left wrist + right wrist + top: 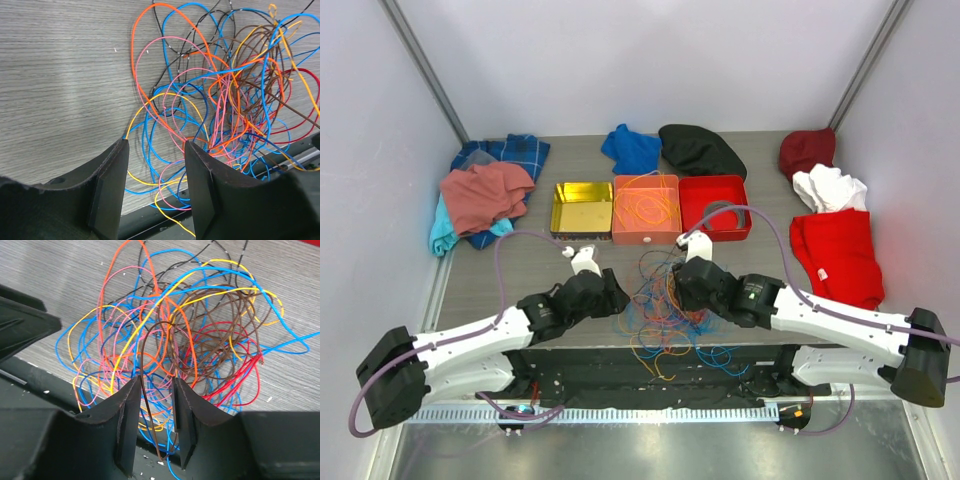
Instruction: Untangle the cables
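Orange, blue, pink, brown cables (210, 100): one tangle on the desk (60, 75). My left tool (155, 150) and right tool (156, 385) both straddle strands, part-open, gripping nothing.

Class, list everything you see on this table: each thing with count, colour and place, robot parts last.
cables: many; orange, blue, yellow, pink, red, brown; tangled, near centre
tin: one; gold; left of the trays
orange tray: one; orange; middle, holding orange wires
red tray: one; red; right, holding a grey coil
left cloths: three; plaid blue, pink, teal; far left
back cloths: two; blue, dark; far centre
right cloths: three; maroon, white, red; right side
left gripper: one; black; open, at the tangle's left
right gripper: one; black; open, astride a brown cable
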You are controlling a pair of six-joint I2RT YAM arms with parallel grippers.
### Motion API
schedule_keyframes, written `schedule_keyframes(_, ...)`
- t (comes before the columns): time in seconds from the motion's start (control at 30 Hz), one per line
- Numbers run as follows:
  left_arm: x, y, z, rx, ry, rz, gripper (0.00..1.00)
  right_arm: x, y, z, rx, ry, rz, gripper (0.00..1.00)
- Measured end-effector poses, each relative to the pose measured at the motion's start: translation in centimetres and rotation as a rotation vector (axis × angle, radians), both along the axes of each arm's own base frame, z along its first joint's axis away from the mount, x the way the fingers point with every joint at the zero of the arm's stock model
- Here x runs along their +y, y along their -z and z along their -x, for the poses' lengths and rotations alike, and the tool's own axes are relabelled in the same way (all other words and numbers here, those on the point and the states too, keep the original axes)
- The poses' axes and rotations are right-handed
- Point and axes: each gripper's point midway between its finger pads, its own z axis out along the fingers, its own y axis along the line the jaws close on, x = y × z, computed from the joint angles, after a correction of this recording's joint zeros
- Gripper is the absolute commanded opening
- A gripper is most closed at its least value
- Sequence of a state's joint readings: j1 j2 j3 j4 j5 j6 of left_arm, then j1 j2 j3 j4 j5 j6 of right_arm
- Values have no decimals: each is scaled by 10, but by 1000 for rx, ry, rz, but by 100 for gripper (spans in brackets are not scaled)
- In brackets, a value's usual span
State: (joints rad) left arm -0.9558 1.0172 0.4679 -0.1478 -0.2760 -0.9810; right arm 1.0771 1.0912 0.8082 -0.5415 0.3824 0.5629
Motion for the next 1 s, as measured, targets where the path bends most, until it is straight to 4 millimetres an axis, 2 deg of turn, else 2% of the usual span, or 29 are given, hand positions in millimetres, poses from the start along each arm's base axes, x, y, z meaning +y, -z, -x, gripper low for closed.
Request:
schedule_keyframes(0.27, 3, -1, 2, -7, -1, 11, 53, -10, -6, -15, -74, 64, 37, 39)
schedule_keyframes(0.37, 3, -1, 2, -7, -1, 12, 53, -10, -10, -28, -98, 91, 61, 39)
schedule_keyframes(0.57, 5, -4, 4, -18, -2, 27, 53, -14, 3, -48, -92, 133, 109, 39)
schedule_keyframes(1.0, 10, -4, 5, -30, -10, 35, 53, -34, -2, -80, -111, 241, 82, 42)
